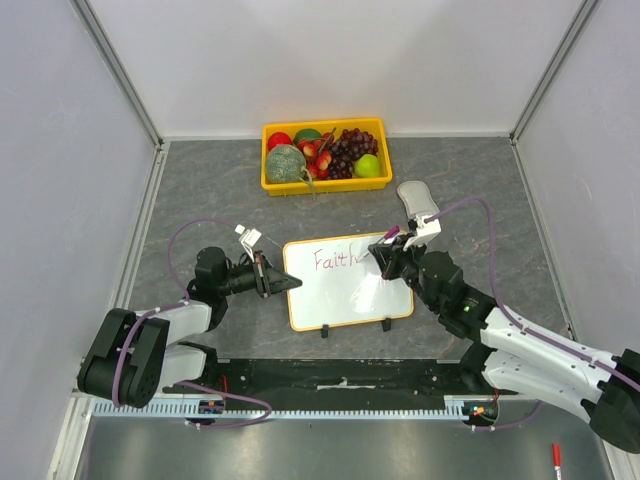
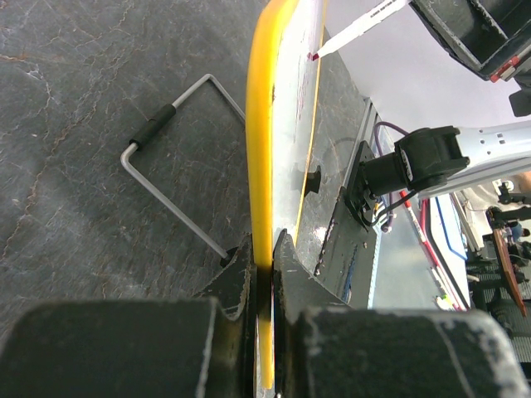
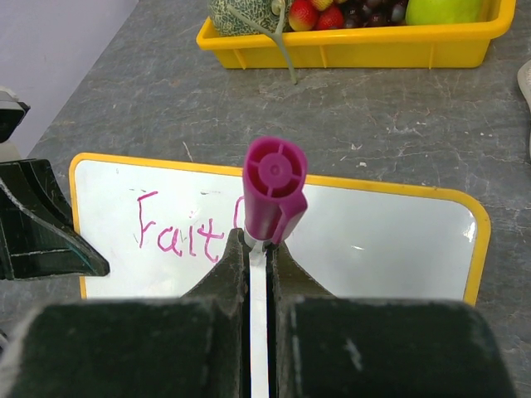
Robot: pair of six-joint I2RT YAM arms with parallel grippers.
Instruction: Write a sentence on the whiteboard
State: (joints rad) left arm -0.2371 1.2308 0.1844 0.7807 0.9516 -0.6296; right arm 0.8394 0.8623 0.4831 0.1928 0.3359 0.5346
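Observation:
The whiteboard point(image 1: 340, 298), white with a yellow rim, leans on a wire stand in the middle of the table. Pink letters reading "Faith" point(image 1: 335, 260) run along its upper left. My left gripper point(image 1: 268, 275) is shut on the board's left edge; in the left wrist view its jaws pinch the yellow rim point(image 2: 261, 166). My right gripper point(image 1: 390, 258) is shut on a white marker point(image 3: 274, 186) whose magenta back end points at the camera. The marker's tip point(image 2: 315, 55) is at the board's surface, just right of the letters point(image 3: 178, 228). The marker hides the last letter in the right wrist view.
A yellow tray of fruit point(image 1: 272, 183) stands at the back centre. A grey-white eraser point(image 1: 415, 197) lies right of the board's top corner. The wire stand point(image 2: 170, 166) sticks out behind the board. A red pen point(image 1: 556, 458) lies at the near right, off the table.

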